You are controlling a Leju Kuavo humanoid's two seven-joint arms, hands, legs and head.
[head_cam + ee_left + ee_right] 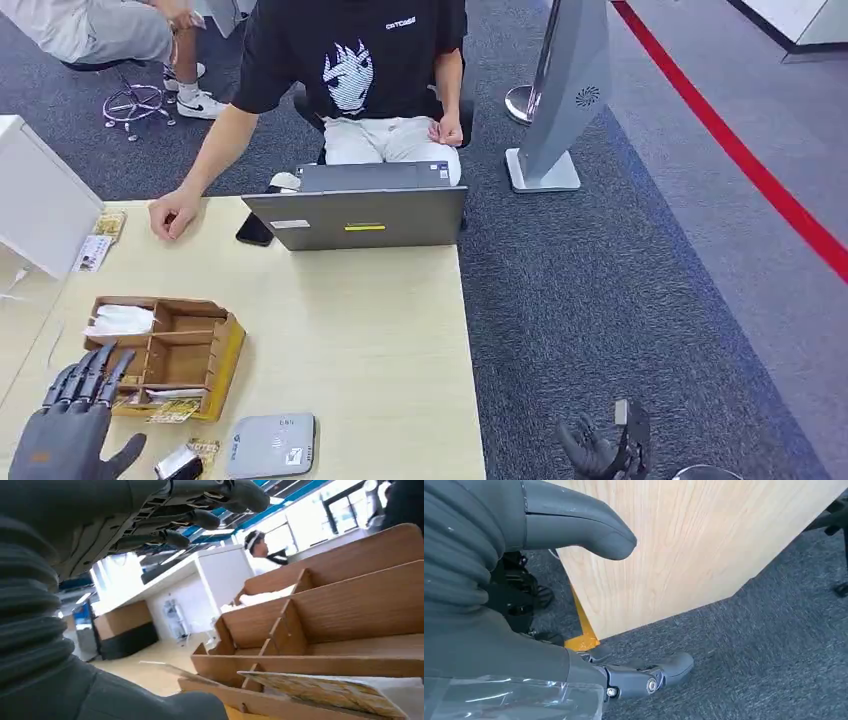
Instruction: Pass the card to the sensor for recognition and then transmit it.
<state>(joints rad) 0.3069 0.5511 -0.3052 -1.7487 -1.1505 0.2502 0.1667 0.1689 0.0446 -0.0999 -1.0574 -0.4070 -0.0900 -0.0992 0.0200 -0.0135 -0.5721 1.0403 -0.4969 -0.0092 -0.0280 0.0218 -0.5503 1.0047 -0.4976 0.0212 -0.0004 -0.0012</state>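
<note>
My left hand hovers open over the table's near left corner, fingers spread and pointing at the wooden organiser. A patterned yellow card lies at the organiser's near edge, just right of my fingers; the left wrist view shows this card propped at a slant in the organiser's front slot, with my left hand's fingers above it and holding nothing. The grey card sensor lies flat on the table near the front edge. My right hand hangs beside the table over the carpet, open and holding nothing; the right wrist view shows that hand by the table's side panel.
A person in a black shirt sits behind an open grey laptop, one hand resting on the table. A black phone lies by the laptop. More cards lie at the far left beside a white box. A small dark object lies left of the sensor.
</note>
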